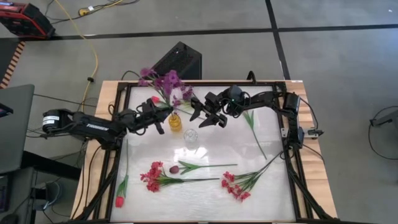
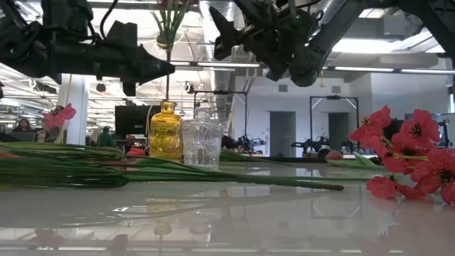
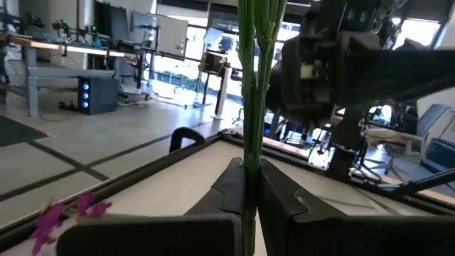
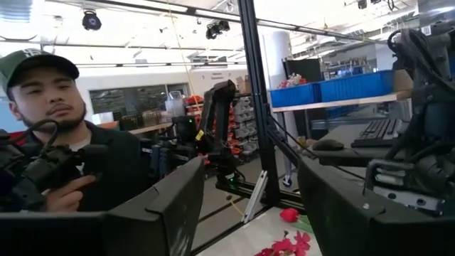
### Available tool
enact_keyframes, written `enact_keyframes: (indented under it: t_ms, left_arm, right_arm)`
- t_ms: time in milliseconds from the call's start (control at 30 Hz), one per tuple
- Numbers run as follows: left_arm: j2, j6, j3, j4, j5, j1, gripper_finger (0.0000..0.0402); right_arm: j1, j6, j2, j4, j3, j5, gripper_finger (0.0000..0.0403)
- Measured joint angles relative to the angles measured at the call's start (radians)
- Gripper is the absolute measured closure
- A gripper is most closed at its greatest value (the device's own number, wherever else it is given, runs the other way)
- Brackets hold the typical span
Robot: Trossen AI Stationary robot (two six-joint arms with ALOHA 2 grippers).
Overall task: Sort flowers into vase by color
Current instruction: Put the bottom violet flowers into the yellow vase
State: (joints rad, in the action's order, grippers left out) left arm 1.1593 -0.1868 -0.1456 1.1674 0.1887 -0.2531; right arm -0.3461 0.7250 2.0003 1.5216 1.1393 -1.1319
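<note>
Left pincer (image 3: 249, 203) (clamping purple spray (image 1: 165, 84)) crowds vase (image 1: 176, 122).

Purple spray (image 1: 166, 83) blossoms (low view) cut off above picture's edge.

Both arms are dark, boxy-jointed and trailing black cables, the left arm (image 1: 93, 126) carrying white lettering

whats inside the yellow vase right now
Purple flowers stand in the yellow vase, their stems clamped by the left gripper. The stem ends inside cannot be seen.
</note>
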Motion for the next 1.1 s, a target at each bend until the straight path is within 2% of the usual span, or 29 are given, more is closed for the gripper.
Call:
enact_keyframes:
  t_ms: [633,1100]
  left_arm:
    - [0.008,0.045,0.009,0.01,0.025,0.002,0.04]
    - [0.165,0.043,0.009,0.15,0.04,0.036,0.04]
  right_arm:
    - [0.015,-0.026,0.0,-0.002,0.0,-0.006,0.0173]
    - [0.019,-0.022,0.0,-0.002,0.0,-0.006,0.0173]
